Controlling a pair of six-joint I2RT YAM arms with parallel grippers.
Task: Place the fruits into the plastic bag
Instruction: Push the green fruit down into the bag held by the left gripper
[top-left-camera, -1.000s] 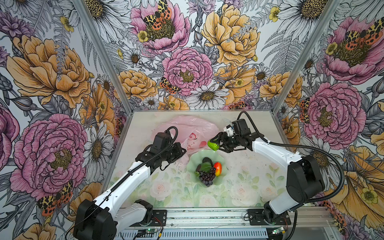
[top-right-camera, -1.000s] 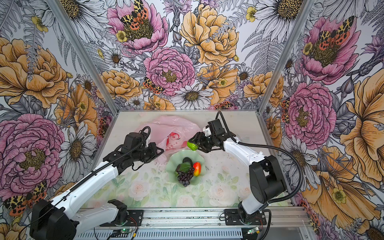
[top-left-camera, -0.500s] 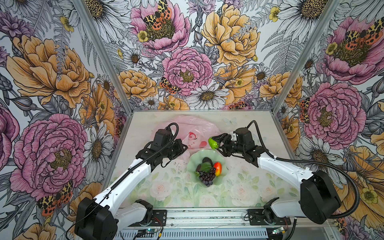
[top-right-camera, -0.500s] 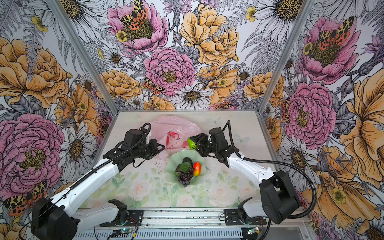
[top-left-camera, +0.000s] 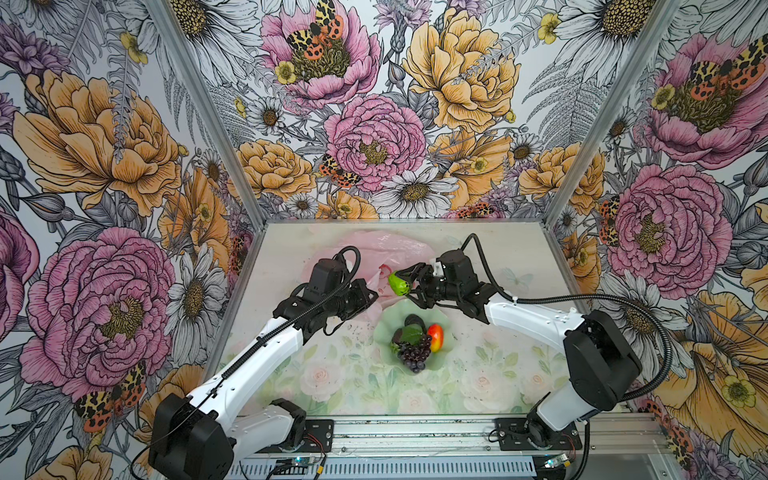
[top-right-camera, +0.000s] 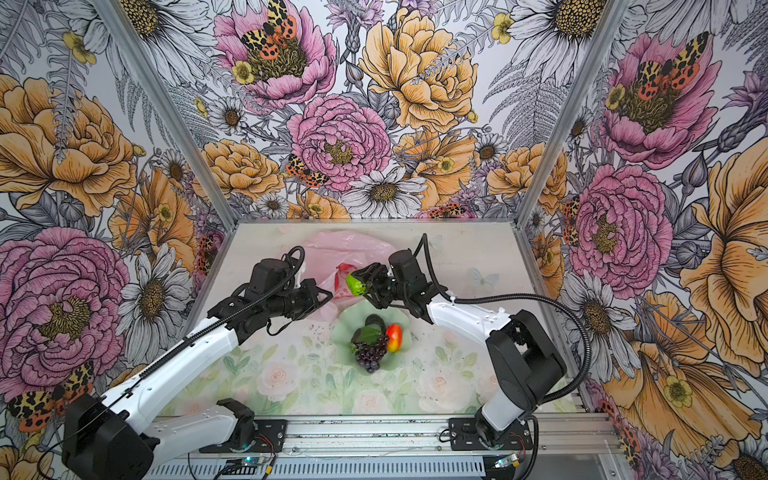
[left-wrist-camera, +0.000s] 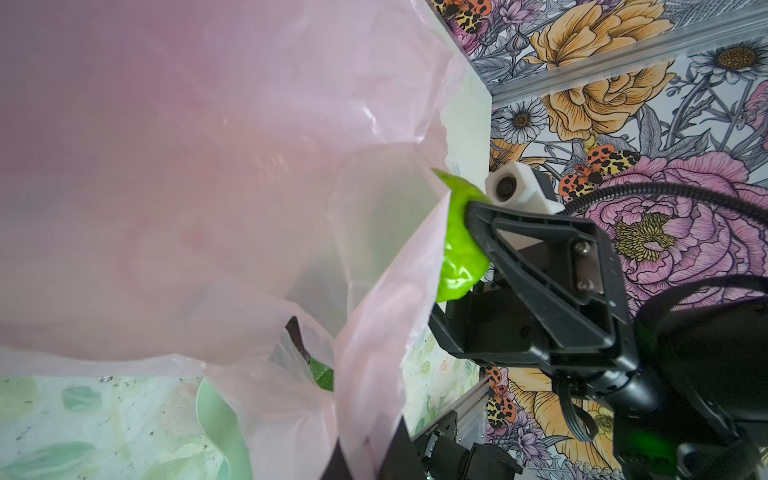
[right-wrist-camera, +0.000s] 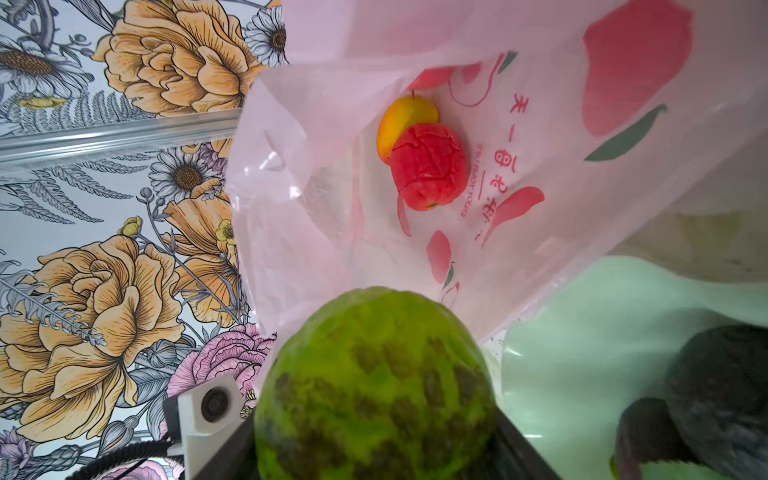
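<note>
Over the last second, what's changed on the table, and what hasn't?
The right end effector, carrying the green fruit, slid across toward the raised mouth of the plastic bag; the fruit now sits at the opening. The left end effector edged slightly toward it, holding the bag's edge. Nothing was grabbed or released. The dish, with its grape bunch and orange-red fruit, stayed put.

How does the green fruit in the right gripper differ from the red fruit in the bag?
The green fruit is mottled green; the red fruit is plain red and creased. The green fruit is held by the right gripper at the plastic bag's mouth; the red fruit lies loose inside it. Both are roundish.
</note>
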